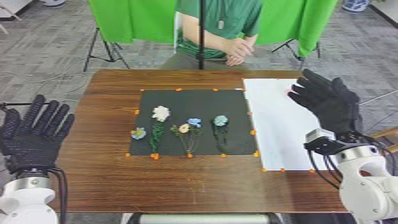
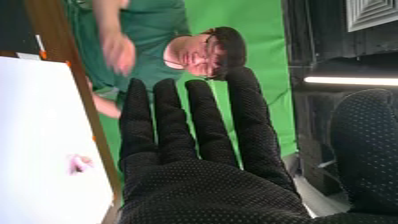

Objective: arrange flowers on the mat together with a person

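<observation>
Right hand (image 1: 336, 114) near edge of white sheet (image 1: 274, 125)

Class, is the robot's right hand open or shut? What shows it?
Open. The right hand holds nothing, and its fingers are straight in both views.

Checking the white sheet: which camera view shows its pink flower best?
The right wrist view: the pink flower lies uncovered on the white sheet. The head view has a hint of pink beside the right hand.
</observation>
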### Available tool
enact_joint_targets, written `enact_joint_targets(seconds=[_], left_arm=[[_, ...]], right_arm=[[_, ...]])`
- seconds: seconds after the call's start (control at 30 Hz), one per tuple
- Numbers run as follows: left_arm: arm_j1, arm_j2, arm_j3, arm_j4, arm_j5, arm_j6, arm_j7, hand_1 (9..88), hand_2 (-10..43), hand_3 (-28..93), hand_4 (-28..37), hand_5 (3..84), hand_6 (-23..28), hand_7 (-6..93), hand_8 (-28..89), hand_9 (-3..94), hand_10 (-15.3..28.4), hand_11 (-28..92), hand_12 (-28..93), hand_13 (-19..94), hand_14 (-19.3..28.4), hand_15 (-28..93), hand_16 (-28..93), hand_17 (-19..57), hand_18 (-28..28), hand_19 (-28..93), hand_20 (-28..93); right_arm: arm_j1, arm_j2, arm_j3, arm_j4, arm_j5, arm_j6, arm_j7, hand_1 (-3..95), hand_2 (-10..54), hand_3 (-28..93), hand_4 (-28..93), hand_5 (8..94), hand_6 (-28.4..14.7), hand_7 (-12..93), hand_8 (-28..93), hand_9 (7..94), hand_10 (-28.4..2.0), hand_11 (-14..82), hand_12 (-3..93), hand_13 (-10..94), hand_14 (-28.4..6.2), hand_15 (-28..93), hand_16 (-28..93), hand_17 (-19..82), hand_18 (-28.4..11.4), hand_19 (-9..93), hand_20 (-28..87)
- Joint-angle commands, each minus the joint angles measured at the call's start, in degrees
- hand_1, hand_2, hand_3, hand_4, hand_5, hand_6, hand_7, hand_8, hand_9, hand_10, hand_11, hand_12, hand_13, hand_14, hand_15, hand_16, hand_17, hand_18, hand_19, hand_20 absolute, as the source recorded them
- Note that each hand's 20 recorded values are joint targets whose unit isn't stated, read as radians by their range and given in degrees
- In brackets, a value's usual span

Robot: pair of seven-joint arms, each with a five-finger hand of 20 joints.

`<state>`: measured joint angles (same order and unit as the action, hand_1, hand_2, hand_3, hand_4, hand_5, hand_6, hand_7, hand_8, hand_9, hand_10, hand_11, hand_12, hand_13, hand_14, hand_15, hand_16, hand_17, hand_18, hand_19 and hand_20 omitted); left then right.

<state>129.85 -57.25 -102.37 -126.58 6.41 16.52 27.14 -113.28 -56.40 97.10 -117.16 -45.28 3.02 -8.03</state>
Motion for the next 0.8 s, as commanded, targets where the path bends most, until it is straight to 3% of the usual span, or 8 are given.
enact_joint_targets(seconds=[0.03, 0.1, 0.23, 0.4, 0.5, 0.6, 0.67, 0.8], left_arm=[[0.01, 0.02, 1.55, -0.07, 0.59, 0.07, -0.59, 21.9, 10.6, 76, -28.3, 37.3, 7.3, 15.1, -10, 34.5, 14.2, 17, 9, 29, 13.7, 26, -7, -5.2, 15.2, 36, 14], [-0.18, 0.18, 1.45, 0.12, 0.29, -0.04, -0.50, 22.0, 10.5, 76, -28.3, 37.3, 7.3, 15.3, -10, 34.6, 14.2, 18, 9, 29, 13.7, 27, -7, -5.2, 15.2, 36, 14], [-0.17, 0.73, 0.71, 0.40, 0.29, 1.13, -0.20, 22.1, 10.5, 76, -28.3, 37.3, 7.2, 15.3, -11, 34.5, 14.3, 18, 9, 29, 13.7, 27, -7, -5.3, 15.3, 36, 14], [0.46, 0.20, 0.96, 0.17, 0.23, 0.74, -0.47, 22.1, 10.5, 76, -28.3, 37.2, 7.2, 15.3, -11, 34.4, 14.2, 18, 9, 29, 13.7, 27, -7, -5.3, 15.3, 37, 14], [-0.08, -0.10, 0.89, 0.59, -0.11, 1.76, -0.69, 22.2, 10.6, 76, -28.3, 37.2, 7.2, 15.4, -11, 34.4, 14.2, 18, 9, 29, 13.7, 27, -7, -5.3, 15.3, 37, 14], [1.17, 0.02, 0.55, 0.46, -0.25, 1.64, -0.31, 22.3, 10.7, 76, -28.3, 37.0, 7.2, 15.3, -11, 34.4, 14.2, 18, 9, 29, 13.9, 27, -7, -5.4, 15.3, 37, 14], [0.53, -0.12, 0.89, 0.61, -0.58, 1.47, -0.27, 22.2, 11.0, 76, -28.3, 36.9, 7.2, 15.4, -11, 34.3, 14.2, 18, 9, 29, 13.9, 27, -7, -5.5, 15.3, 37, 14], [0.59, 0.03, 0.45, 0.38, 0.64, 0.45, -0.75, 22.1, 11.3, 76, -28.3, 36.9, 7.1, 15.3, -11, 34.1, 14.2, 18, 9, 28, 14.0, 27, -7, -5.5, 15.4, 37, 14]], right_arm=[[-2.04, 0.84, 1.91, -1.56, 0.13, 2.69, -1.82, 12.3, 12.3, 72, -24, 44.1, -1.8, 11, -8, 37.1, -14.7, 3.6, 17.5, 28, -14.5, 5, 30, 10, -16.5, 33, 18], [-2.38, 1.46, 2.51, -1.79, -0.04, 3.09, -2.35, 12.3, 12.3, 73, -23, 44.1, -1.8, 11, -8, 37.0, -14.7, 3.6, 17.5, 28, -14.6, 5, 30, 10, -16.5, 33, 17], [-2.50, 2.25, 3.11, -2.36, -0.94, 3.68, -2.87, 12.5, 12.1, 73, -23, 44.1, -1.8, 12, -8, 36.9, -14.6, 3.5, 17.5, 28, -14.6, 5, 31, 9, -16.6, 33, 17], [-4.11, 2.12, 4.40, -3.19, -1.33, 2.78, -2.25, 13.3, 11.7, 73, -23, 44.1, -1.8, 12, -8, 36.9, -14.6, 3.5, 17.6, 27, -14.6, 5, 31, 9, -16.6, 33, 16], [-4.06, 1.07, 4.17, -2.97, -1.82, 2.65, -1.32, 13.4, 11.6, 73, -23, 43.9, -1.8, 12, -8, 37.3, -14.5, 3.6, 17.6, 28, -14.7, 5, 31, 9, -16.7, 34, 16], [-3.96, 1.75, 4.90, -2.88, -3.34, 0.46, -0.46, 13.9, 11.6, 73, -23, 43.9, -1.9, 12, -8, 37.7, -14.6, 3.7, 17.6, 28, -14.9, 5, 31, 8, -16.8, 34, 16], [-4.86, 1.49, 5.19, -3.19, -4.50, 1.30, -0.56, 14.1, 11.7, 73, -23, 43.9, -1.9, 12, -8, 37.9, -14.6, 3.8, 17.6, 28, -14.9, 5, 31, 8, -16.9, 34, 16], [-5.26, 1.37, 5.60, -3.33, -2.63, 0.55, -0.66, 14.2, 11.6, 73, -23, 43.9, -1.9, 12, -8, 38.5, -14.6, 3.9, 17.6, 29, -14.9, 6, 31, 8, -16.9, 34, 15]])
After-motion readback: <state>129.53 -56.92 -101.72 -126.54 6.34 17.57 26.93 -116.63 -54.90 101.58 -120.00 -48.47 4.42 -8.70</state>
